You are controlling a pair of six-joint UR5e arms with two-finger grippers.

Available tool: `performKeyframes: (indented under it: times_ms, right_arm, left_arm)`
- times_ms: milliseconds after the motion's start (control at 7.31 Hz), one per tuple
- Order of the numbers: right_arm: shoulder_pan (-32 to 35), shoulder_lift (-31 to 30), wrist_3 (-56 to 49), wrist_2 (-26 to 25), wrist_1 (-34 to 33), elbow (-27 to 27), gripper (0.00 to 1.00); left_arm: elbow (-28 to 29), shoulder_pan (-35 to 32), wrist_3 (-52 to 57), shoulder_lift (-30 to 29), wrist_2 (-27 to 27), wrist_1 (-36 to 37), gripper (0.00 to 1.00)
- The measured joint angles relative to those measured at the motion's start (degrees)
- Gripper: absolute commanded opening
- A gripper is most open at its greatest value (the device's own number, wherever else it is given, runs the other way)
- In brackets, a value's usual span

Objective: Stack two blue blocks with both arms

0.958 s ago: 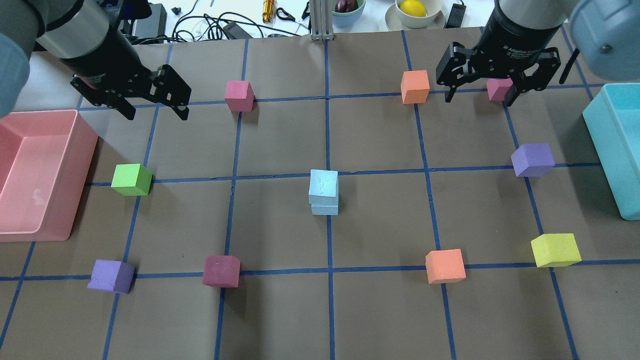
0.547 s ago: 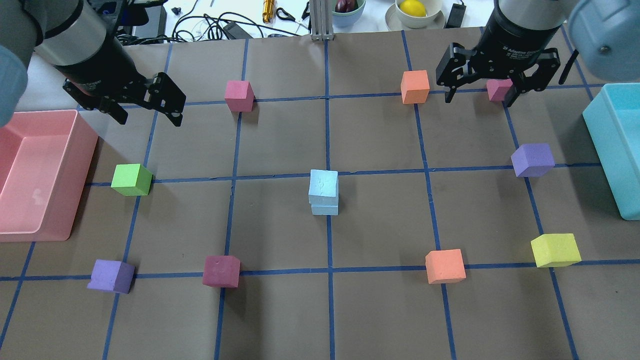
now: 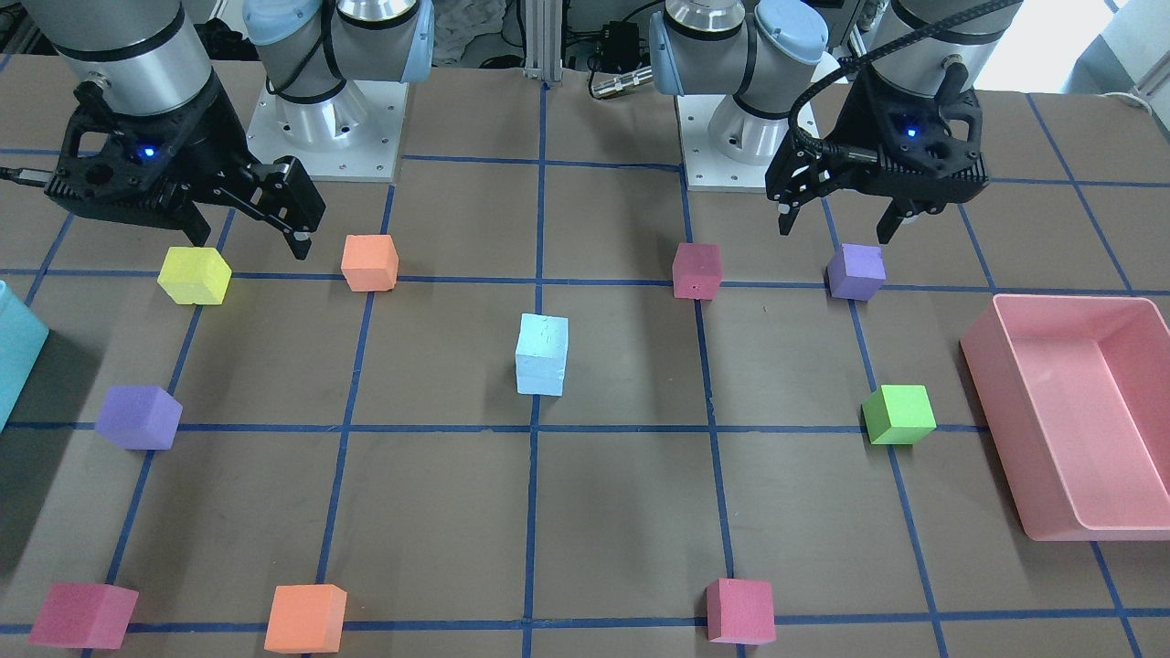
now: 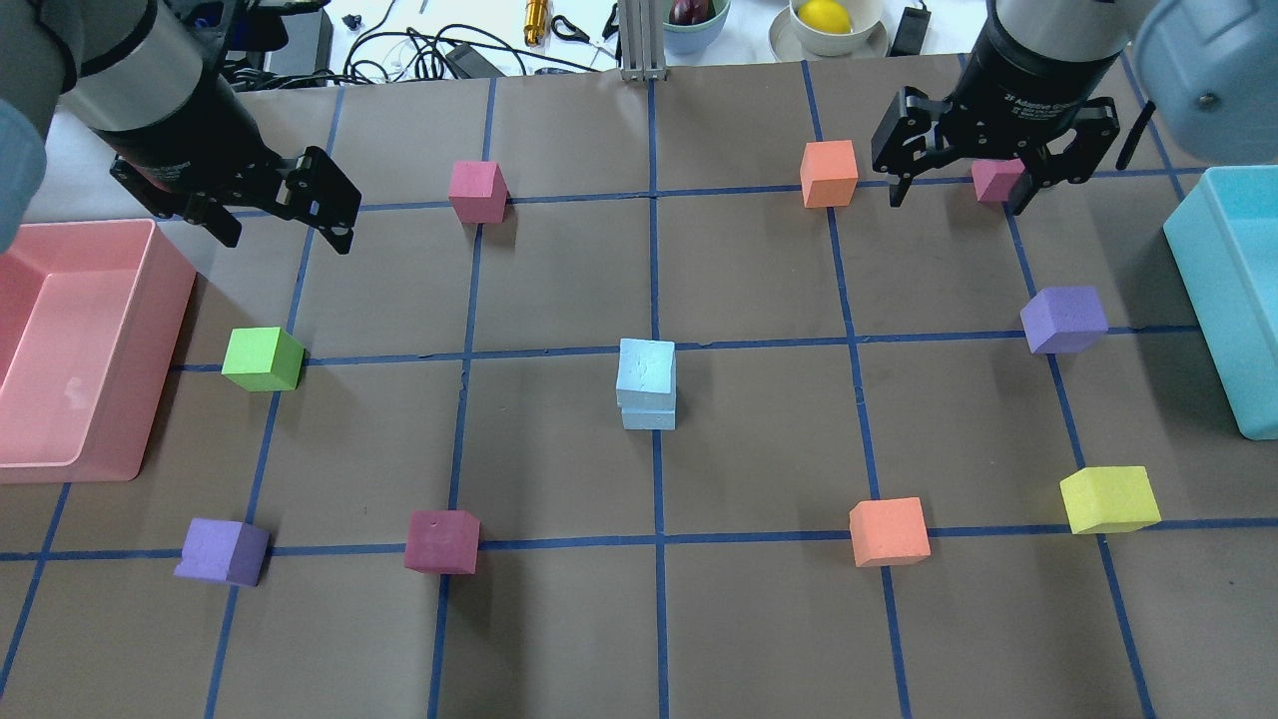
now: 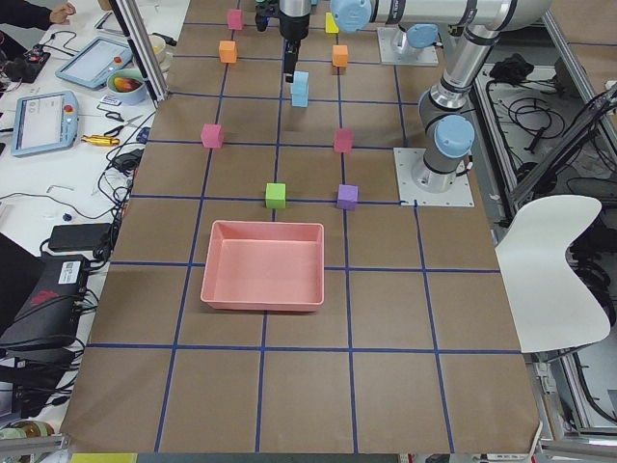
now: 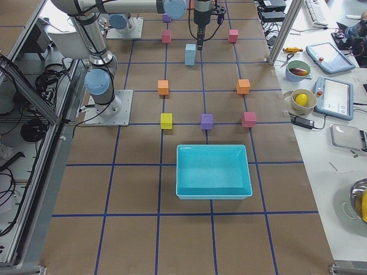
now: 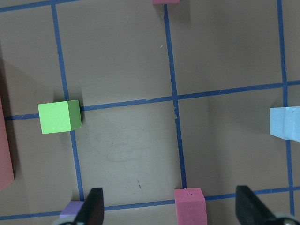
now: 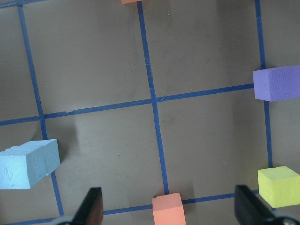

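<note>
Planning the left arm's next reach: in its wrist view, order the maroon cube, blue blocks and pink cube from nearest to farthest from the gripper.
1. maroon cube, at the bottom edge, seen between the open left gripper's fingers.
2. blue blocks, at the right edge.
3. pink cube, at the top edge, farthest.

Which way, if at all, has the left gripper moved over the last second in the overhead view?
Yes. The left gripper has drifted towards the view's left, widening its gap from the pink cube and nearing the pink bin.
</note>
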Motion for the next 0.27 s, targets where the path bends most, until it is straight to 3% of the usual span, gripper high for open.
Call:
performKeyframes:
  times_ms: [274]
  right_arm:
    - [0.01,0.0,0.0,-0.05,-0.06,0.1,1.0]
  left_arm:
    - [-0.29,0.0,-0.05,-0.05,0.06,0.0,1.0]
